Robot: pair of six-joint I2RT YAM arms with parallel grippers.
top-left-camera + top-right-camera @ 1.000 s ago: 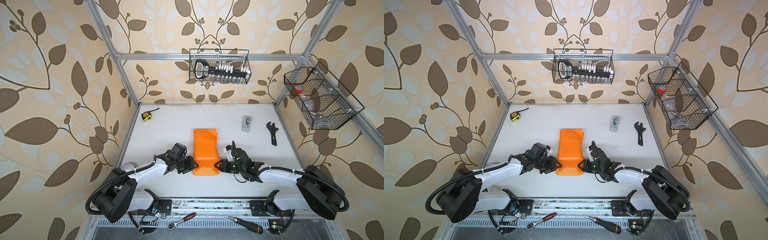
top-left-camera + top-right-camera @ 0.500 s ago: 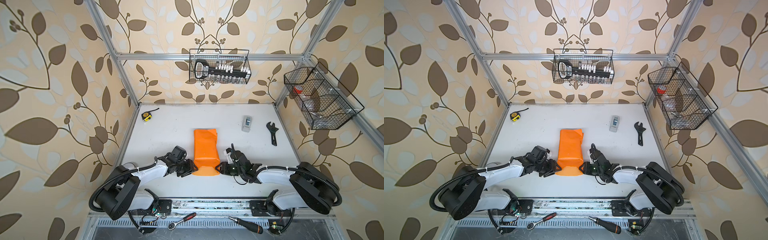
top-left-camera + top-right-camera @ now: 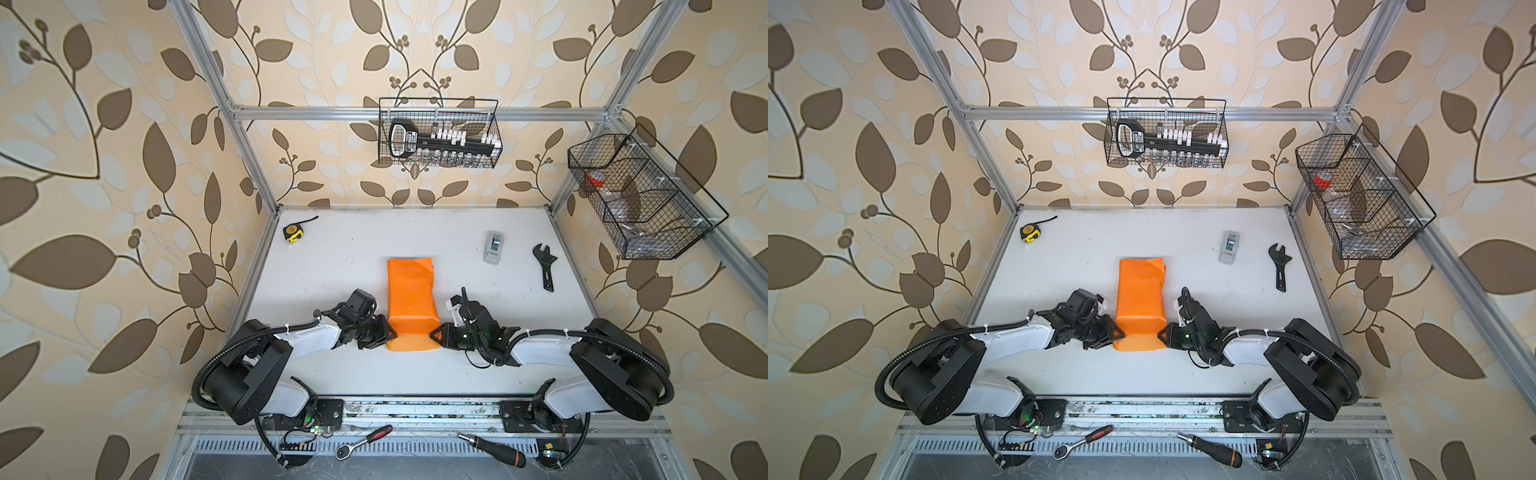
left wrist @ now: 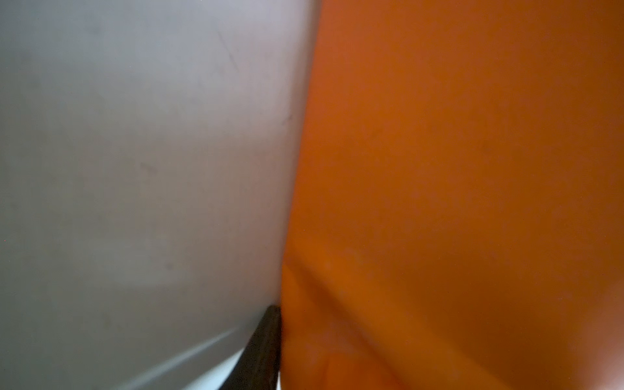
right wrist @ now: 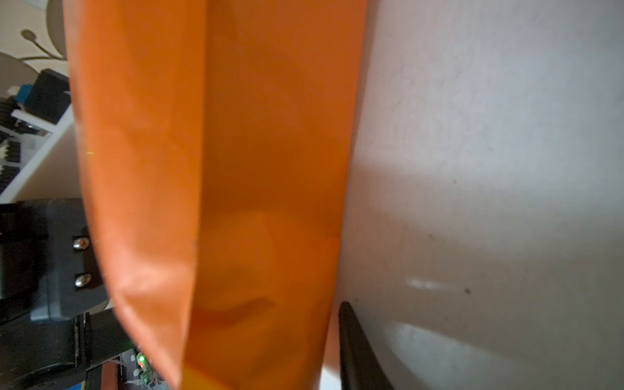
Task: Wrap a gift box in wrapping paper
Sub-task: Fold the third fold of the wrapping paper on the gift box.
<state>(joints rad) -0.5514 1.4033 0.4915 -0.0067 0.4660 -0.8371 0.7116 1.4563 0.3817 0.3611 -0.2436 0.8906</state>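
Wrapping paper (image 3: 409, 301) folded into long bundle mid-surface (image 3: 345, 257), long axis running front edge to back edge. Gift box not visible, judged inside. Left pincer (image 3: 389, 332) touches paper's left flank at front end. Right pincer (image 3: 435, 336) opposite, on right flank. Both arms equally near. Whether either pincer is open or closed: cannot tell. Next fold judged at flattened front flap.

The white tabletop (image 3: 353, 266) carries four things. The wrapping paper (image 3: 411, 307), orange and folded into a long creased bundle, lies in the middle and runs from mid-table towards the near edge. A yellow-and-black tape measure (image 3: 292, 232) sits by the far left corner. A small grey tape dispenser (image 3: 493, 247) lies towards the far right. A black adjustable wrench (image 3: 545, 268) lies near it, closer to the right edge.
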